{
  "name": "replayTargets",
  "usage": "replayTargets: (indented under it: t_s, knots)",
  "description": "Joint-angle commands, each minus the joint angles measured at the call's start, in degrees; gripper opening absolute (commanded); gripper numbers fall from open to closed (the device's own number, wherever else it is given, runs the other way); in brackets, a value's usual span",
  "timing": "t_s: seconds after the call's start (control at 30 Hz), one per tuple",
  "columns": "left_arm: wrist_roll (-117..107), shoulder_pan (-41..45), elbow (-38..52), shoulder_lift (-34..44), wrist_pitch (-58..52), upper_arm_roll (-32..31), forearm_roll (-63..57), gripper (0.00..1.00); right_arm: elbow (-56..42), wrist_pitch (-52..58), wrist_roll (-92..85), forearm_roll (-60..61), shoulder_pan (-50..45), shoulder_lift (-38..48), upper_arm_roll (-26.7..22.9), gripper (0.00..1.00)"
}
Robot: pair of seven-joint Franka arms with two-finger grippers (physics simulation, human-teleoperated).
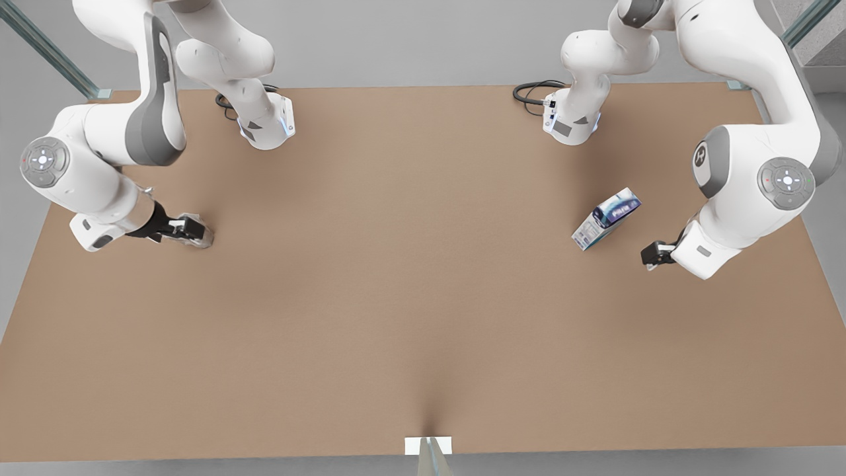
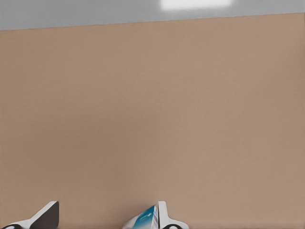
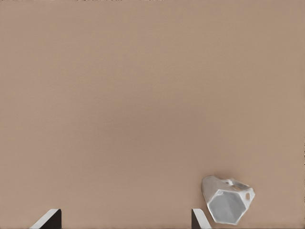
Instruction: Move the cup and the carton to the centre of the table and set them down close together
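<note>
The cup (image 1: 197, 237) lies on the table (image 1: 410, 317) at the front view's left. The carton (image 1: 606, 219) lies well apart, at its right.

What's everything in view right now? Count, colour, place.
table: one, light brown, under everything.
cup: one, silvery-white, on the table at the front view's left, just outside the right pincer's fingers.
carton: one, white and grey with blue band and teal edge, on the table at the front view's right.
cables: two, black, by the arm bases at the far edge.
left pincer: one, black-fingered, open, beside the carton.
right pincer: one, black-fingered, open, at the cup.
</note>
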State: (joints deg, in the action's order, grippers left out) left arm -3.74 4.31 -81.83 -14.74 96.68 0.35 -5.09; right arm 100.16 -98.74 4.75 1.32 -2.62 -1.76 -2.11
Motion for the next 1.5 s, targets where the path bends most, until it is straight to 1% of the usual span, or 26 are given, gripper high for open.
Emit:
replayTargets:
  t_s: [0.0, 0.07, 0.17, 0.27, 0.53, 0.6, 0.7, 0.73, 0.77, 0.8, 0.83, 0.87, 0.97, 1.03, 1.23, 1.33, 1.47]
  knots:
    - [0.0, 0.0, 0.0, -0.1, 0.0, 0.0, 0.0, 1.00, 0.0, 0.0, 0.0, 0.0, -1.2, 0.0, 0.0, 1.00]
    - [0.0, 0.0, 0.0, -0.2, 0.0, 0.0, 0.0, 1.00, 0.0, 0.0, 0.0, 0.0, -0.9, -0.2, -0.1, 1.00]
    - [0.0, 0.0, 0.0, -0.3, 0.1, 0.0, 0.0, 1.00, 2.5, -2.5, 0.7, 0.0, -0.4, 0.1, -0.1, 1.00]
    - [0.0, -0.1, -0.1, -0.4, 0.1, 0.0, 0.1, 1.00, 9.3, -6.3, 0.1, -0.5, 0.3, 0.3, -0.1, 1.00]
    - [2.7, -0.1, -0.7, -0.3, 0.1, 0.0, 0.2, 1.00, 22.1, -4.7, -0.2, -1.5, 1.2, 4.4, -0.2, 1.00]
    - [2.7, -0.1, -0.9, -0.6, 0.3, 0.0, 0.2, 1.00, 23.5, -5.1, 0.1, -1.8, 1.2, 4.9, -0.3, 1.00]
    - [2.7, -0.1, -1.0, -0.8, 0.6, -0.1, 0.3, 1.00, 28.9, -14.1, -1.8, -8.2, 1.3, 4.7, -0.4, 1.00]
    - [2.8, -0.1, -1.0, -0.9, 0.6, -0.1, 0.5, 1.00, 31.7, -20.4, -7.6, -8.2, 3.5, 4.7, -0.4, 1.00]
    - [2.7, -0.1, -1.0, -1.1, 0.6, -0.1, 0.5, 1.00, 34.1, -24.3, -10.5, -8.2, 3.5, 4.8, -0.4, 1.00]
    - [2.8, -0.1, -1.0, -1.2, 0.6, -0.1, 0.5, 1.00, 34.4, -25.2, -14.1, -8.2, 4.2, 4.8, -0.4, 1.00]
    - [2.8, -0.1, -1.0, -1.3, 0.6, -0.1, 0.6, 1.00, 36.4, -28.6, -16.8, -8.2, 5.8, 4.8, -0.4, 1.00]
    - [2.8, -0.1, -1.0, -1.7, 0.9, -0.1, 0.6, 1.00, 38.0, -30.4, -16.9, -7.9, 6.0, 5.1, -0.4, 1.00]
    - [2.8, -0.1, -1.0, -1.9, 1.1, -0.2, 0.7, 1.00, 38.4, -30.8, -17.8, -7.2, 7.9, 4.5, -0.5, 1.00]
    - [2.8, 0.0, -1.0, -1.9, 1.1, -0.2, 0.7, 1.00, 41.3, -35.2, -19.0, -7.2, 8.0, 3.7, -0.5, 1.00]
    - [2.8, 0.0, -1.0, -2.4, 1.0, -0.6, 0.9, 1.00, 44.6, -36.0, -19.6, -7.2, 9.2, 4.7, -0.6, 1.00]
    - [2.8, 0.0, -1.1, -2.8, 1.0, -0.7, 0.9, 1.00, 47.7, -40.0, -21.4, -7.1, 9.9, 4.3, -0.7, 1.00]
    - [2.7, 0.3, -1.0, -2.3, 0.8, -0.7, 1.0, 1.00, 48.2, -41.1, -21.8, -7.5, 9.9, 4.0, -0.8, 1.00]
